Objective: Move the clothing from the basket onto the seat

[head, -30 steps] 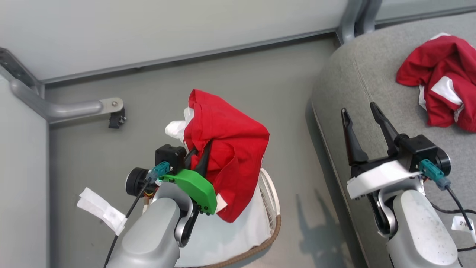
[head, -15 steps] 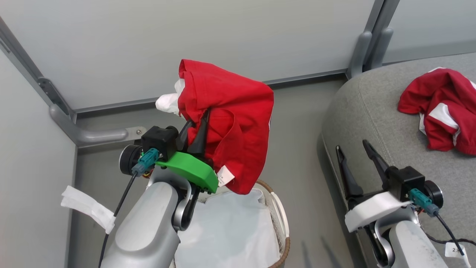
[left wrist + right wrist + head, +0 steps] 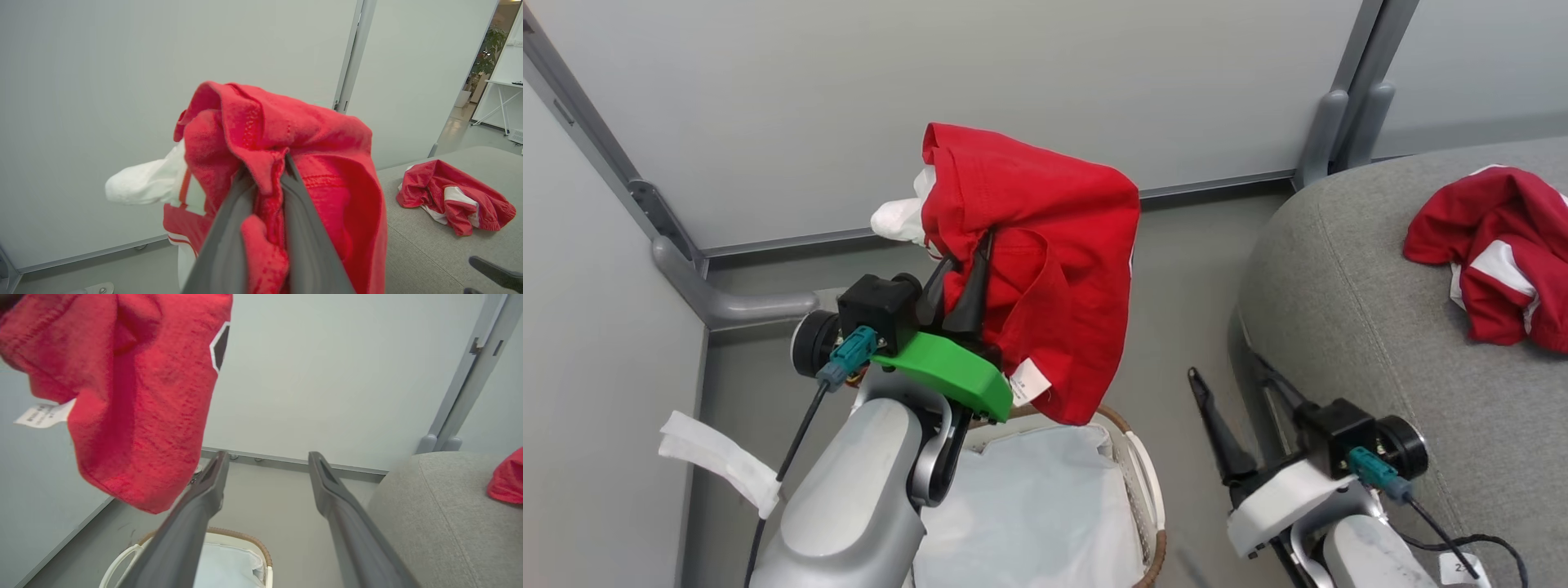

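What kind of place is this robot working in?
Probably a partitioned office or lab corner, not a home: pale wall panels in metal frames, a big grey seat, and, past the panels in the left wrist view, a potted plant and white table.

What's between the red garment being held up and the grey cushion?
Bare grey floor separates the clothing from the seat, as the head view shows; the open right gripper sits lower in that gap.
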Robot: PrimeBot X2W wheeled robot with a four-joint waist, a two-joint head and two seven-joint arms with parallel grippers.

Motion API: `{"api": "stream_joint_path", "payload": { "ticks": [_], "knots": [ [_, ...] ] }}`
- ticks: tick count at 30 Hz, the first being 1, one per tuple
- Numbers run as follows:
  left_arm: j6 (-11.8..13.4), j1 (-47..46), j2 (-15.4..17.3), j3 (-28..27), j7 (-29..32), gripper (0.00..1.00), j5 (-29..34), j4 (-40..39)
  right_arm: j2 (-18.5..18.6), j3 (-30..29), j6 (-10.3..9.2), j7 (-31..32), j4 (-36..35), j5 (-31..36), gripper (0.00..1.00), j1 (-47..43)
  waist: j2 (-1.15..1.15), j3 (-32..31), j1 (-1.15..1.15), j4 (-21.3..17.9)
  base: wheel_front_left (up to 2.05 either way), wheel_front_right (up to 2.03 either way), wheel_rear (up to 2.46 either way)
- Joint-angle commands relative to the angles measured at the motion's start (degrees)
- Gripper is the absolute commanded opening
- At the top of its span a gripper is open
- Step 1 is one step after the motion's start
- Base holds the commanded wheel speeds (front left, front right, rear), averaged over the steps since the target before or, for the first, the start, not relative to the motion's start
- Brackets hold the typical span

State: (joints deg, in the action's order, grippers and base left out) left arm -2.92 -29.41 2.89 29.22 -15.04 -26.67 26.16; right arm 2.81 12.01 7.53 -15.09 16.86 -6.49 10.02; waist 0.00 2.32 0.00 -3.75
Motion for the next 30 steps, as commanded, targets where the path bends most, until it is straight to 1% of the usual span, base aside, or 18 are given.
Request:
{"api": "stream_joint_path", "payload": {
  "ticks": [1,10,14,22,30],
  "knots": [
    [0.4,0.6,0.1,0.2,-0.2,0.00,-0.3,-0.4,0.2,1.7,-0.08,-0.1,-0.3,-0.2,1.00,0.7,0.00,0.3,0.00,0.3,0.00,0.00,0.00],
    [0.8,-0.6,0.1,2.3,-0.2,0.00,-1.4,-0.6,0.2,13.5,-0.08,-0.1,-0.8,-3.0,1.00,5.0,0.00,0.9,0.00,1.9,0.00,0.00,0.00],
    [1.0,-1.1,0.1,3.3,-0.2,0.00,-2.0,-0.7,0.2,17.2,-0.08,-0.1,0.3,-4.3,1.00,7.0,0.00,1.0,0.00,2.6,0.00,0.00,0.00],
    [1.4,-1.9,0.1,5.8,-0.2,0.00,-3.4,-1.3,0.2,21.8,-0.08,-0.1,5.1,-6.1,1.00,11.2,0.00,1.6,0.00,4.3,0.00,0.00,0.00],
    [1.9,-3.2,0.1,10.2,-0.2,0.00,-5.4,-2.1,0.2,22.8,-0.08,-0.1,10.1,-6.5,1.00,15.5,0.00,2.4,0.00,6.5,0.00,0.00,0.00]
  ]
}}
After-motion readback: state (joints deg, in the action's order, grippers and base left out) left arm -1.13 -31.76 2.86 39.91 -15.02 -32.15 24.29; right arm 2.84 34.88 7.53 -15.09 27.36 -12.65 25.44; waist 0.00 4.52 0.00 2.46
